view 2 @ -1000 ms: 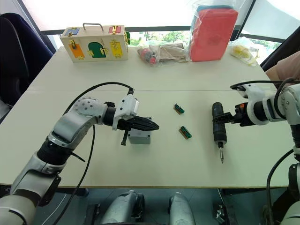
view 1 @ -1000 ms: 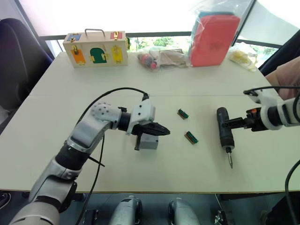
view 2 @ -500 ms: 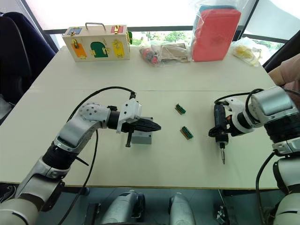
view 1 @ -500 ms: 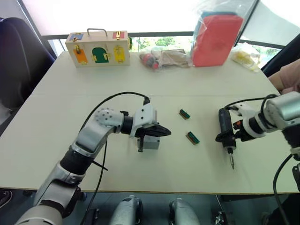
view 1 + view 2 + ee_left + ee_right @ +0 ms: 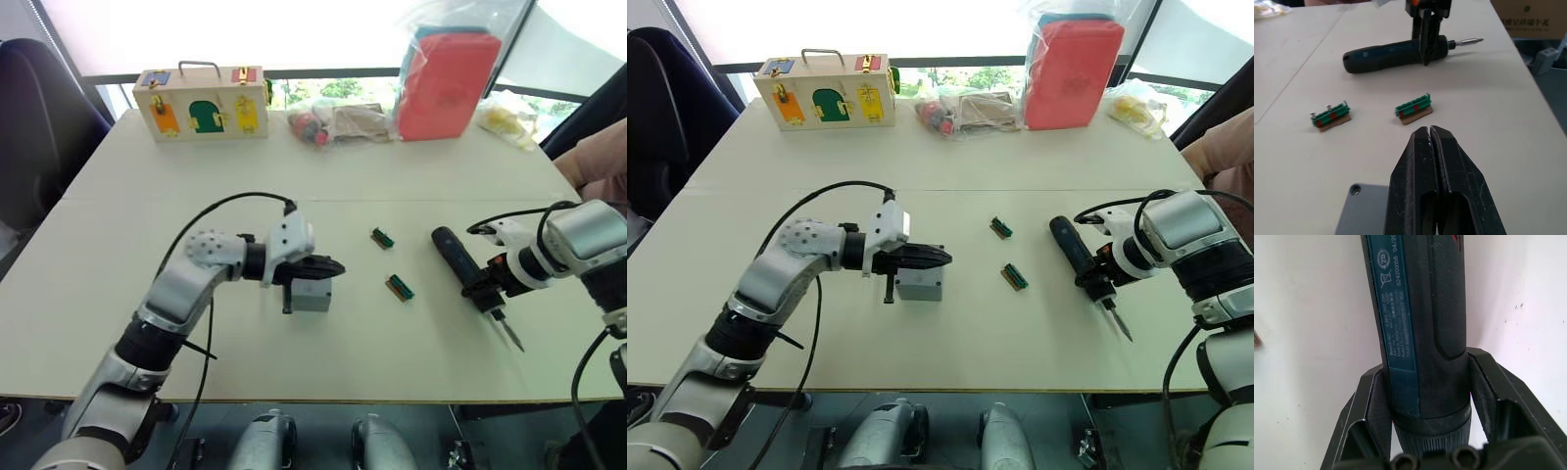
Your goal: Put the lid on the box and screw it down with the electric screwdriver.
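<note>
The grey box [image 5: 312, 297] sits mid-table. My left gripper [image 5: 333, 266] hovers just over its top, fingers shut and holding nothing. Beneath those fingers [image 5: 1415, 171] lies a flat grey plate with a corner screw hole, the lid [image 5: 1359, 211]; it seems to rest on the box. To the right, the black electric screwdriver [image 5: 458, 259] lies slanted and low over the table, rear end away and to the left, bit [image 5: 511, 335] toward the near right. My right gripper [image 5: 483, 290] is shut on its front end, a finger [image 5: 1371, 396] on each side of the body [image 5: 1415, 308].
Two small green-and-brown blocks [image 5: 383, 237] [image 5: 399, 287] lie between the box and the screwdriver. At the back stand a wooden case with coloured doors [image 5: 202, 101], a bag of small items [image 5: 338, 121], a red box in plastic [image 5: 448, 73] and a yellow bag [image 5: 509, 117]. A person's arm [image 5: 602, 162] is at the right edge.
My right gripper closed on the screwdriver and swung it from pointing straight toward me to a slant, bit to the near right. The left gripper stayed over the box.
</note>
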`<control>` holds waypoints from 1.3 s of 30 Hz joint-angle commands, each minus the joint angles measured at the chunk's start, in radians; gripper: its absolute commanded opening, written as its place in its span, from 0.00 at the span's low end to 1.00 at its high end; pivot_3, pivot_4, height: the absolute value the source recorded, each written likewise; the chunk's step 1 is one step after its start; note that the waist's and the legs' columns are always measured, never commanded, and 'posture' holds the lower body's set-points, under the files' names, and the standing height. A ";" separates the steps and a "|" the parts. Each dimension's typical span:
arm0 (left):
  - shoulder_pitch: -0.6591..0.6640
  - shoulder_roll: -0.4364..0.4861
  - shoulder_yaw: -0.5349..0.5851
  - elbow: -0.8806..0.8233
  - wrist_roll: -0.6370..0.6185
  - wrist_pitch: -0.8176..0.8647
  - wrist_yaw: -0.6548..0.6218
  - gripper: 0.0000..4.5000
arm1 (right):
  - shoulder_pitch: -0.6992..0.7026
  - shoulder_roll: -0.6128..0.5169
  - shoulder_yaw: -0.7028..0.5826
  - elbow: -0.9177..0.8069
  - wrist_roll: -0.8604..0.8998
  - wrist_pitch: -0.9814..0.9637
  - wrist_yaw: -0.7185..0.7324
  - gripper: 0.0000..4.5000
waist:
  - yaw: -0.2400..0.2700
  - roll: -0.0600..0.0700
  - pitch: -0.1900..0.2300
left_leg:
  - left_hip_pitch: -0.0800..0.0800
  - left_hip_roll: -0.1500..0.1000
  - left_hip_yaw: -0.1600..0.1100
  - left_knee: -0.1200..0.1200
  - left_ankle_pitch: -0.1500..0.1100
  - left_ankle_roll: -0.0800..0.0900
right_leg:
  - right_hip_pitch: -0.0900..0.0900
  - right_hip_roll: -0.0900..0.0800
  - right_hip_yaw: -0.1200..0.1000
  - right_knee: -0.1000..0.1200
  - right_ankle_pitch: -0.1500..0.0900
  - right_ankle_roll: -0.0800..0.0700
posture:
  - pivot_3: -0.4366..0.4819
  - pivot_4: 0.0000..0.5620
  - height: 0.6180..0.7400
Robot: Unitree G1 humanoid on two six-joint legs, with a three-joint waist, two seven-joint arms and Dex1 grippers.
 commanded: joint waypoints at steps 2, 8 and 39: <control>-0.014 0.011 0.089 0.071 -0.028 0.000 0.021 0.00 | -0.180 0.052 -0.316 0.075 -0.007 -0.129 -0.139 0.41 | -0.010 0.006 0.003 | -0.001 -0.001 0.001 0.000 0.000 0.000 | -0.002 0.000 0.001 0.001 0.000 0.001 | 0.48 0.27 1.00; -0.018 0.068 0.129 0.059 -0.072 0.070 -0.010 0.00 | -0.093 0.294 -0.816 -0.243 0.153 -0.430 -0.328 0.41 | -0.008 0.007 0.003 | -0.008 0.002 0.000 -0.005 0.005 -0.008 | -0.009 0.004 0.000 0.000 0.000 0.001 | 0.48 0.27 1.00; 0.062 0.115 -0.018 -0.042 0.044 0.168 0.023 0.00 | 0.466 0.784 -0.416 -0.787 0.142 -0.856 -0.334 0.41 | -0.010 0.006 0.003 | -0.002 0.000 -0.001 -0.002 0.005 -0.007 | -0.002 0.004 0.001 0.003 0.001 0.002 | 0.48 0.27 1.00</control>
